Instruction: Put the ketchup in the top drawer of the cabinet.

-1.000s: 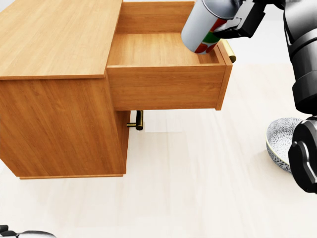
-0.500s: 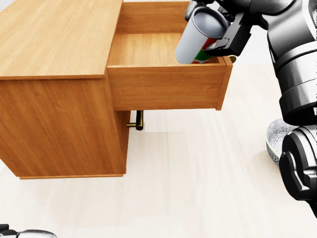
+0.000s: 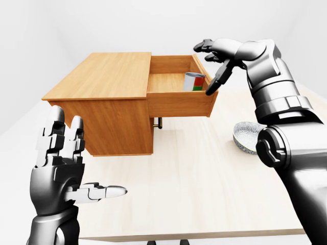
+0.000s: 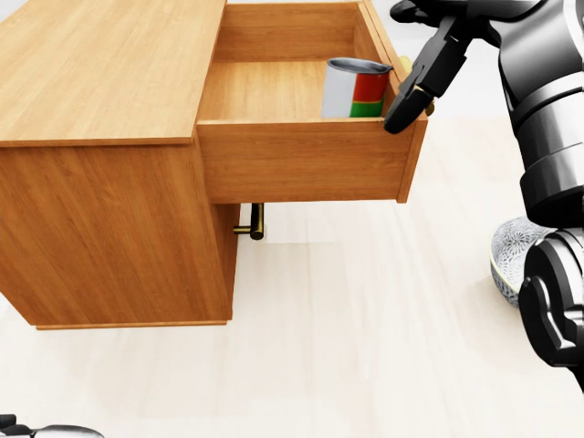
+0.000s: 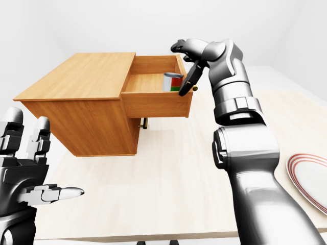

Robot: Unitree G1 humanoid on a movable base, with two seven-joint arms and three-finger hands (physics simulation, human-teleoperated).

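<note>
Now ketchup [image 4: 354,88] upright by drawer [image 4: 301,160] edge, right robot hand [image 4: 422,68] spread

My right hand [image 3: 217,56] is up and reaching away from me, arm nearly straight, palm down, fingers [image 4: 422,78] spread with nothing between them; one finger droops below the palm. My left hand [image 3: 59,166] is low and close to me, forearm upright, two fingers pointing up, thumb [image 3: 99,192] sticking out sideways toward my right, gripping nothing.
</note>
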